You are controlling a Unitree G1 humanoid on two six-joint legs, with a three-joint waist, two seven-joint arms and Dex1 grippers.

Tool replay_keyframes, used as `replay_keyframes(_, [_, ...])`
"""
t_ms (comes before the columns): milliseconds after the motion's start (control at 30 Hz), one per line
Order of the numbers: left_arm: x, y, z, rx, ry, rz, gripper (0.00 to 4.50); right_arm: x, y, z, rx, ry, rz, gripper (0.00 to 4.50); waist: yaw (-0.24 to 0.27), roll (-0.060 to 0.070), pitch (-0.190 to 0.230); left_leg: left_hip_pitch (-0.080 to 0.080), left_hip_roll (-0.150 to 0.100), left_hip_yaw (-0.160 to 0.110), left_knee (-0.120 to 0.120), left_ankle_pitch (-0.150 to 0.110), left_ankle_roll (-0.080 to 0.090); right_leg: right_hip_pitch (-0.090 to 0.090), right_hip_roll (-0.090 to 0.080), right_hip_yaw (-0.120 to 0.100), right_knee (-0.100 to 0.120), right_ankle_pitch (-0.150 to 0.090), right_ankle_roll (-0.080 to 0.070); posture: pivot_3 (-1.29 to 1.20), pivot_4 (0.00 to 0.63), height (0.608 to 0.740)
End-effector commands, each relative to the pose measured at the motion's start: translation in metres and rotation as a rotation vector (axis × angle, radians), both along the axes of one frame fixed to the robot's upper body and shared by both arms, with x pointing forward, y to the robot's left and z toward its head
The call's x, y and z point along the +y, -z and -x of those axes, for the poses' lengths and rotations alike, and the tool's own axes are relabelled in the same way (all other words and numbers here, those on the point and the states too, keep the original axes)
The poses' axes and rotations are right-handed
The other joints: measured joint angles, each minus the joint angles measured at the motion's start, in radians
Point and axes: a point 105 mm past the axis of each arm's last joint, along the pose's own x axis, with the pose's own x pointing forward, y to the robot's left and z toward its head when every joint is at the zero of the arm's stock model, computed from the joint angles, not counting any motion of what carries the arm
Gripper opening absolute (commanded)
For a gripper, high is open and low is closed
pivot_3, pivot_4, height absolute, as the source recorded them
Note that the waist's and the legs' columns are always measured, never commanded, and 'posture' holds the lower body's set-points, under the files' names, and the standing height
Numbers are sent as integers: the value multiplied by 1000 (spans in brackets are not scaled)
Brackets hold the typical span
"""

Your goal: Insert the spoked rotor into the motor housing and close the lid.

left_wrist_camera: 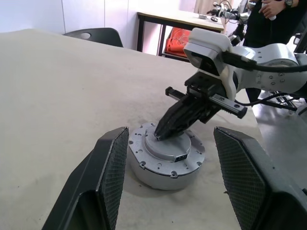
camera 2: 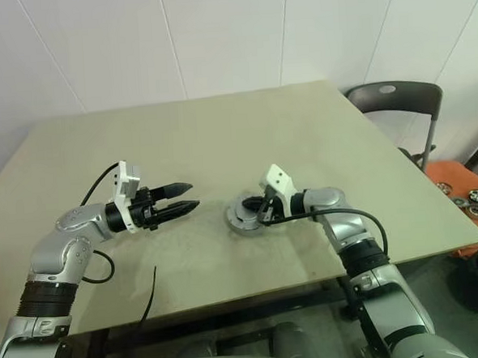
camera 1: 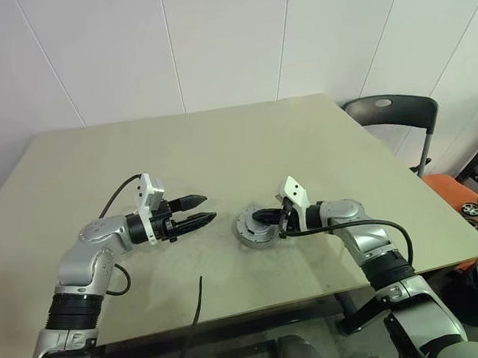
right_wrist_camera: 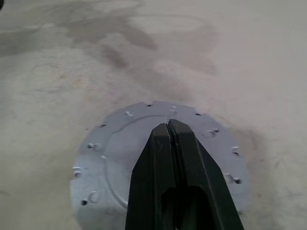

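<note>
Housing [camera 1: 254,227] with lid [left_wrist_camera: 168,145] already seated on top, resting on the table [camera 1: 221,148] a little toward the front edge and right of the middle. No rotor can be seen; judged from the closed top, it presumably sits inside, though that cannot be checked from outside.

Right gripper [camera 1: 263,218]: fingers pressed together with nothing between them, angled downward from the right so that the joined tips rest on or just above the raised centre of the lid. In the right wrist view the tips [right_wrist_camera: 169,128] show near the far edge of the grey disc, whose ring of small holes shows all round them.

Left gripper [camera 1: 199,211]: fingers apart and empty, held level above the table, pointing toward the housing from its left and standing clear of it. In the left wrist view the housing sits squarely in the gap between the two pads [left_wrist_camera: 115,163], farther off and lower down.

Key relation: the housing is a short round body with its axis upright, so it offers no preferred side. The right gripper is the nearer, over the raised centre, and is placed to press down at a slant. The left lies beside it, held higher than the housing and clear of it. Likely step in hand: pressing the lid home. Whether the lid is fully flush all round cannot be told.
</note>
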Motion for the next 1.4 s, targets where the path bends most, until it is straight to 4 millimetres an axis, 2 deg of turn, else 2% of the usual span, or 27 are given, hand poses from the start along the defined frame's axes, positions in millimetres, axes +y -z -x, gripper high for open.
replay_keyframes(33, [-2,-11,0,-48,10,10,3022,0,20,11,68,-10,46,8,0,0,0,0,0,0,0,0,0,0,0,0,0,0,0,0,0,740])
replay_keyframes(167, [-4,-12,0,-47,17,14,3022,-4,18,-2,32,65,38,8,-1,0,0,1,0,0,0,0,0,0,0,0,0,0,0,0,0,740])
replay_keyframes(567, [-9,-14,-4,-54,23,26,3022,-12,18,-8,21,94,34,8,0,0,0,1,0,0,0,0,0,1,0,0,0,0,0,0,0,740])
replay_keyframes(700, [-11,-16,-8,-53,36,33,3022,-16,4,-11,10,101,-12,8,2,0,0,1,0,0,0,0,0,1,0,0,-1,0,0,0,0,740])
replay_keyframes(933, [-19,-15,-17,-35,76,39,3022,-11,-53,-17,-24,107,-222,8,1,1,1,-4,0,0,0,0,0,-4,0,0,-1,1,0,0,0,740])
replay_keyframes(1000, [-21,-15,-21,-39,82,40,3022,-7,-60,-17,-55,105,-224,8,1,1,1,-8,-1,-1,0,0,0,-8,0,0,-1,2,2,0,0,740])
replay_keyframes(1100, [-24,-21,-25,-62,81,54,3022,2,-60,-13,-92,99,-211,8,1,1,1,-12,0,-1,0,0,0,-12,0,-1,-1,3,1,0,0,740])
replay_keyframes(1233, [-21,-21,-28,-72,60,60,3022,11,-50,-12,-131,90,-150,8,2,1,1,-14,0,-1,-1,0,0,-14,0,-1,-1,4,0,0,0,740])
replay_keyframes(1400, [-20,-19,-19,-58,69,56,3022,18,-45,-7,-155,67,-126,8,2,1,1,-15,-1,-1,0,0,0,-14,-1,0,-2,4,0,0,0,740])
